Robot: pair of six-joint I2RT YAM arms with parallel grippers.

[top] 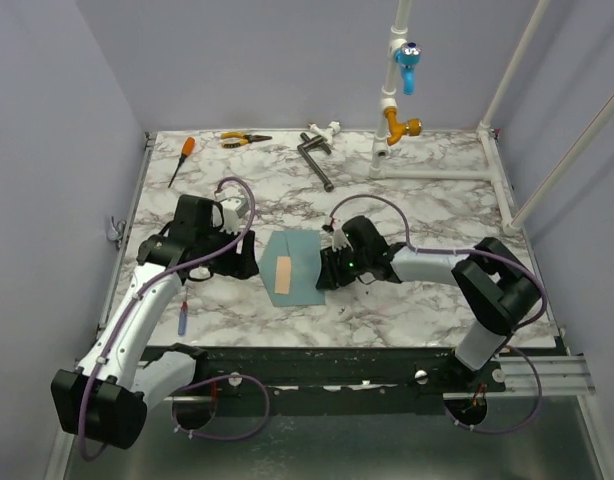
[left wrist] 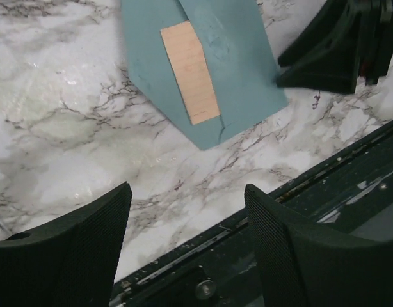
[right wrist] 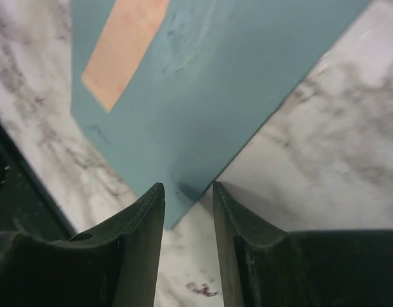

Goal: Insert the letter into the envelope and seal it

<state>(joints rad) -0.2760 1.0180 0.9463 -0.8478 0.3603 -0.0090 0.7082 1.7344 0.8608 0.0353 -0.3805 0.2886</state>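
Envelope (right wrist: 248,77) corner lies in right gripper's (right wrist: 187,190) narrow gap, jaws slightly apart, not clamped. Left gripper (left wrist: 187,192) wide open, holding 0. Letter (left wrist: 190,71) partly tucked in, 1 strip showing. Thin, floppy, prob. slides on marble table (top: 437,200): you pinch an edge, pin w/ other arm.

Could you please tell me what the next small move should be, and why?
Probably bring the open left gripper to the letter and nudge it deeper: a peach strip lies uncovered on the envelope, whose corner the right gripper straddles.
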